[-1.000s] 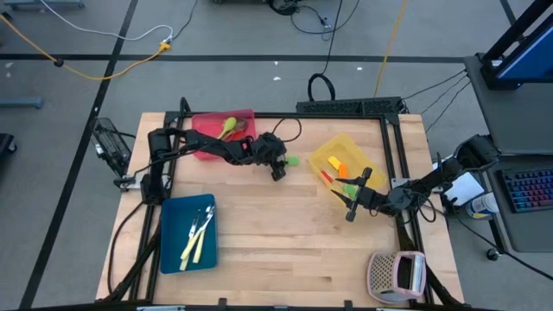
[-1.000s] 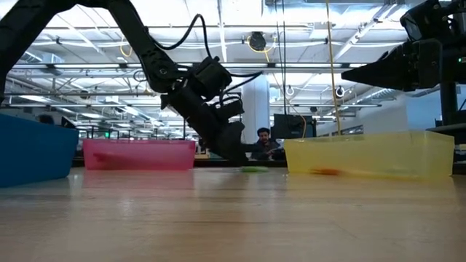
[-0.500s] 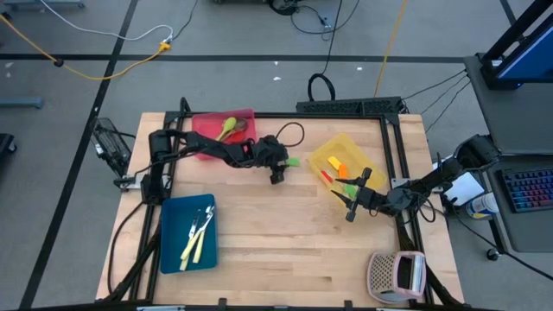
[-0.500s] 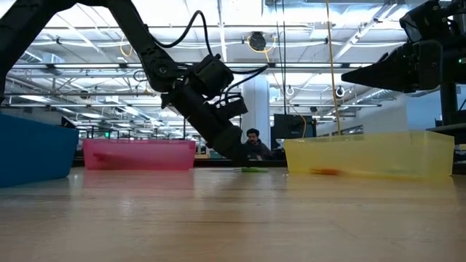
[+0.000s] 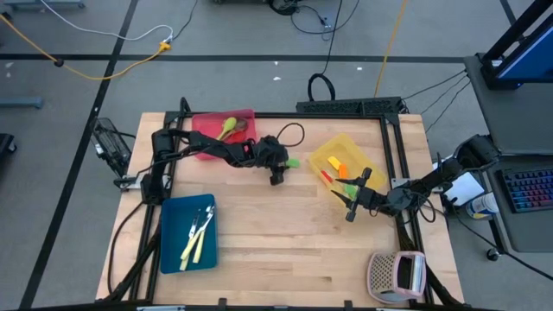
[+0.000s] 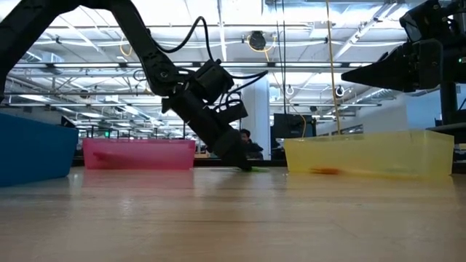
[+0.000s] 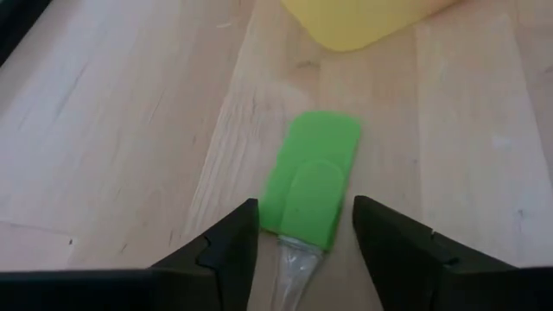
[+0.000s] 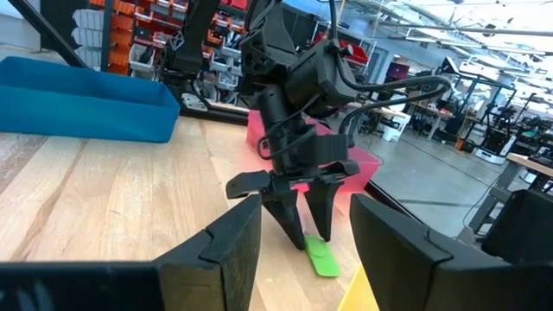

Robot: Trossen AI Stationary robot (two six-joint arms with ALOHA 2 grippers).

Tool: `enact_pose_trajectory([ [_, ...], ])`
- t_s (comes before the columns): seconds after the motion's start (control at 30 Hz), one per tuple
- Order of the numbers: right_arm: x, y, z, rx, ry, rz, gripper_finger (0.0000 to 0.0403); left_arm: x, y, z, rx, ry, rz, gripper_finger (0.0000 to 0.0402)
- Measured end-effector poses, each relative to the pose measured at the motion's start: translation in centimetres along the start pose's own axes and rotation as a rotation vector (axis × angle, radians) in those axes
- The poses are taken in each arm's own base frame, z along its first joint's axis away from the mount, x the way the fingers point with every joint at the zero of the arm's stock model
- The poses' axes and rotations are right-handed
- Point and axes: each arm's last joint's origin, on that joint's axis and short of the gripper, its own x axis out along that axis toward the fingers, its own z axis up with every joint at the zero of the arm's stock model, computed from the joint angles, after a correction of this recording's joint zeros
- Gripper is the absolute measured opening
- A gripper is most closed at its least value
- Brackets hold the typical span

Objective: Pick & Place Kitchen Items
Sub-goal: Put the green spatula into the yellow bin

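A spatula with a green head [image 7: 311,183] and a clear handle [image 7: 292,269] lies flat on the wooden table between the red tray and the yellow tray. It also shows in the high view [image 5: 293,161] and the low view [image 6: 256,169]. My left gripper [image 7: 301,259] is open, low over the table [image 6: 242,163]. Its fingers stand on either side of the clear handle, just behind the head, without touching it. My right gripper [image 5: 349,210] is open and empty, held above the table near the yellow tray's near side.
The red tray [image 5: 207,128] at the far left holds a green spoon. The yellow tray [image 5: 321,155] holds orange, red and green pieces. The blue tray [image 5: 174,242] at the near left holds cream knives. A pinkish-grey perforated box [image 5: 396,275] stands at the near right.
My left gripper has gone down and a little toward the table's right edge, closing in on the green spatula until its fingers straddle the handle. The spatula has not moved.
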Motion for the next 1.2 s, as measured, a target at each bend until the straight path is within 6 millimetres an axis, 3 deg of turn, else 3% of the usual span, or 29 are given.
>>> enact_pose_trajectory([
  [0.27,0.0,0.0,0.0,-0.011,0.0,0.0,0.0171,0.0,0.2,-0.2,0.024,0.008,-0.025,0.0105],
  [0.63,0.0,0.0,0.0,-0.014,0.0,-0.002,0.0171,0.1,-0.6,0.0,-0.112,-0.009,-0.083,0.0006],
  [1.0,0.0,0.0,0.0,-0.009,0.0,0.0,0.0171,-0.3,-0.9,0.4,-0.086,-0.003,-0.019,0.0034],
  [1.2,0.0,0.0,0.0,0.012,0.002,0.001,0.0171,-1.8,-1.5,1.6,-0.041,-0.02,0.018,0.0093],
])
